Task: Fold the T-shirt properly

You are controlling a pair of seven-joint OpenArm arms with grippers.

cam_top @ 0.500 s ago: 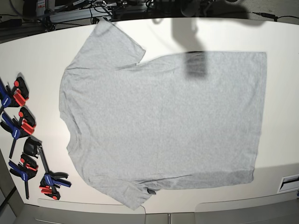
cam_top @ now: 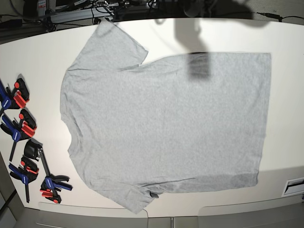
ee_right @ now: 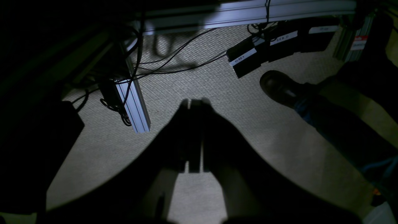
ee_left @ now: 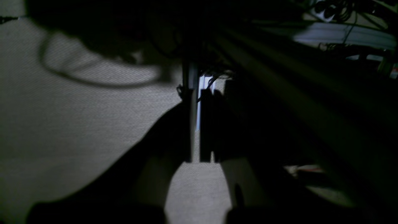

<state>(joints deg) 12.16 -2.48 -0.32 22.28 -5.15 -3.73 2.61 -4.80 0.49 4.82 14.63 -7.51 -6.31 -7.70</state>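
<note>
Lying flat on the table [cam_top: 38, 57], the T-shirt [cam_top: 166, 128] — neither pincer near.

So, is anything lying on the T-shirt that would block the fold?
Nothing visible does. The T-shirt lies spread flat with only a shadow on it; the clamps sit off its collar end, apart from the cloth.
</note>
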